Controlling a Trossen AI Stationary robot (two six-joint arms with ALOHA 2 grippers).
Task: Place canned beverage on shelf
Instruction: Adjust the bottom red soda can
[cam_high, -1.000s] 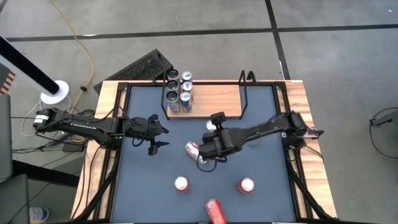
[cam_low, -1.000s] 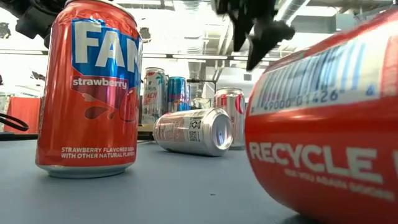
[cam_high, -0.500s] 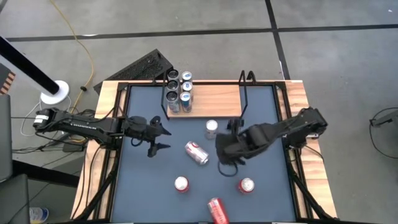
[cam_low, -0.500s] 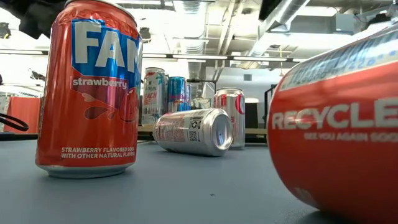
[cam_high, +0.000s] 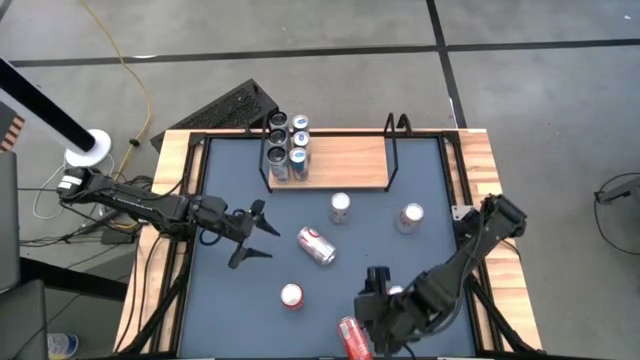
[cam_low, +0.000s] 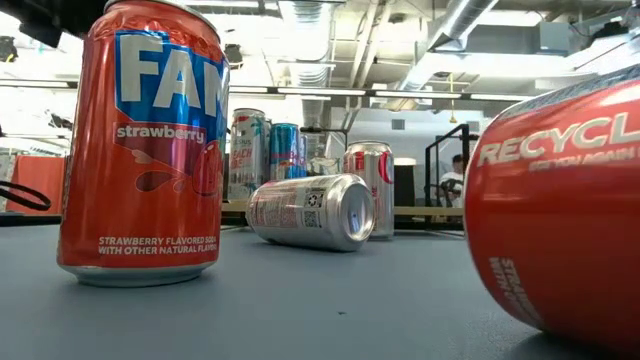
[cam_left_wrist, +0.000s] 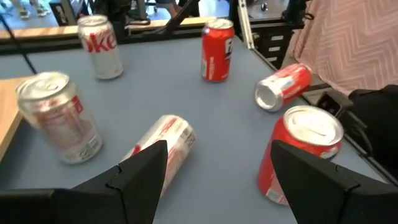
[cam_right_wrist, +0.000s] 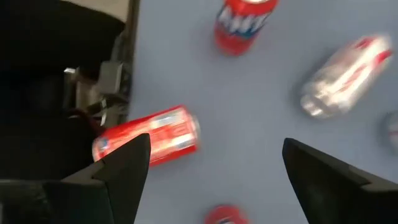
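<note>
The shelf (cam_high: 340, 162) stands at the table's far edge with several cans (cam_high: 285, 148) upright at its left end. A silver can (cam_high: 316, 245) lies on its side mid-table. My left gripper (cam_high: 255, 238) stands open just left of it, fingers level, with nothing between them (cam_left_wrist: 217, 177). A red can (cam_high: 350, 338) lies on its side at the near edge. My right gripper (cam_high: 378, 318) hovers open above it and to its right, pointing down. In the right wrist view that can (cam_right_wrist: 149, 138) lies partly behind the left finger's tip.
Two silver cans (cam_high: 341, 207) (cam_high: 410, 216) stand upright in front of the shelf. A red can (cam_high: 291, 295) stands near the middle front, and another red can (cam_high: 397, 292) is partly under my right arm. The table's black frame (cam_high: 200, 200) runs along its sides.
My right gripper has swung from beside the lying silver can toward the table's near edge, turning as it went and staying open. My left gripper has shifted slightly toward the near edge and tipped up. The lying red can has rolled a little.
</note>
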